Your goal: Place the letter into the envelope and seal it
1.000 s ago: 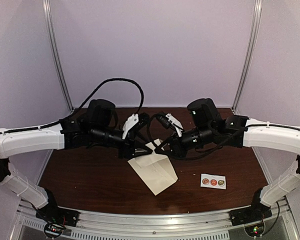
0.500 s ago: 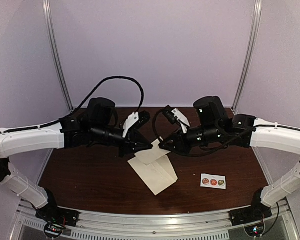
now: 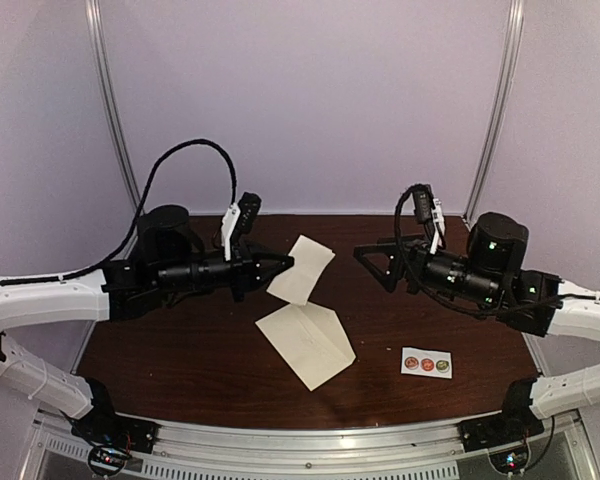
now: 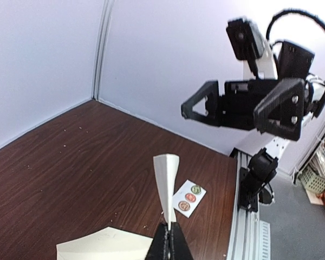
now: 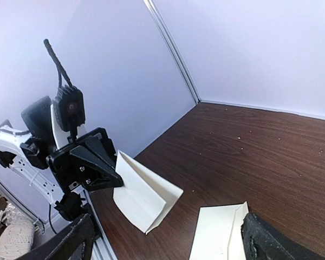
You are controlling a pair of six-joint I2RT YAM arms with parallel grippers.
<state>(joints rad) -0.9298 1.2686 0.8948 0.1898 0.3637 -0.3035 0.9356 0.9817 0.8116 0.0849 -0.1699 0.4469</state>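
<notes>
While the left claw (image 3: 283, 263) is clamped on the folded letter (image 3: 302, 268) in the air, the right claw (image 3: 375, 268) gapes empty to its right, the envelope (image 3: 307, 345) lying flat nearer.

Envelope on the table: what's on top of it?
Nothing rests on the envelope. The folded letter hangs apart, pinched in the left tool. The envelope's inside is hidden.

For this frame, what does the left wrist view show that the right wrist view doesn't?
Only the left wrist view: the sticker strip on the table and the right gripper, jaws wide apart and empty. Only the right wrist view: the left gripper from outside, pinching the folded letter, whose broad face shows. Both: that letter held above the table, edge-on from the left wrist, and part of the envelope lying flat.
</notes>
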